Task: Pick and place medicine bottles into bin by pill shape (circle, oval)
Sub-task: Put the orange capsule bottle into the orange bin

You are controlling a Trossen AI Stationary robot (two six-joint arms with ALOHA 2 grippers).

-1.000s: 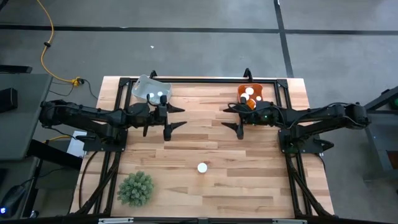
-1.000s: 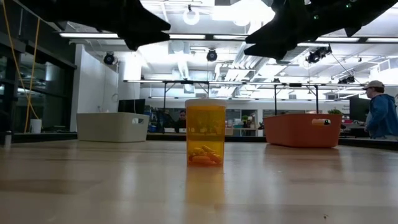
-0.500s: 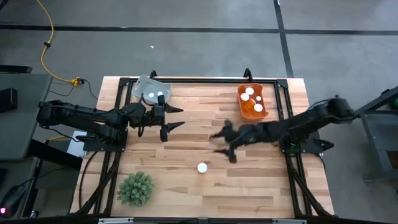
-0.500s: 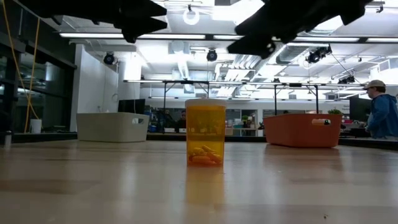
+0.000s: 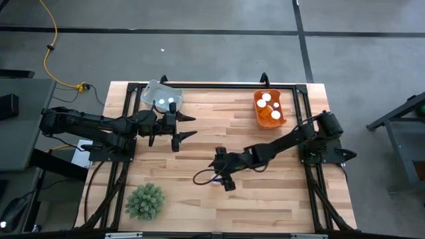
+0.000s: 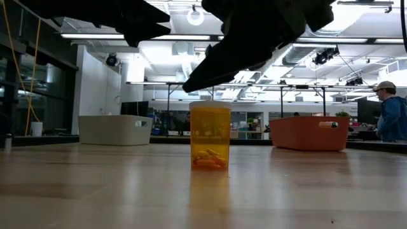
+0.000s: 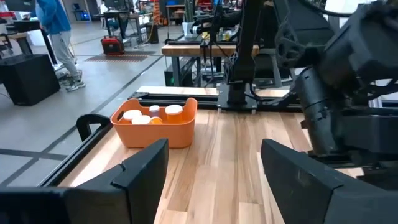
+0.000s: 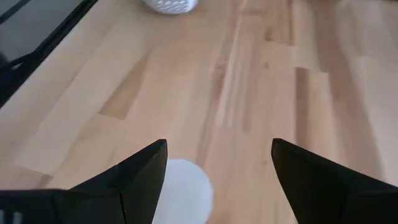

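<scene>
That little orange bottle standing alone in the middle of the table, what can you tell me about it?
The pill bottle is a small see-through amber plastic cylinder with a round white cap. It stands upright on the wooden table, apart from both bins. A few orange pills lie at its bottom. Nothing touches it but the table. The right hand hangs just above it, fingers open but not yet around the cap.
</scene>
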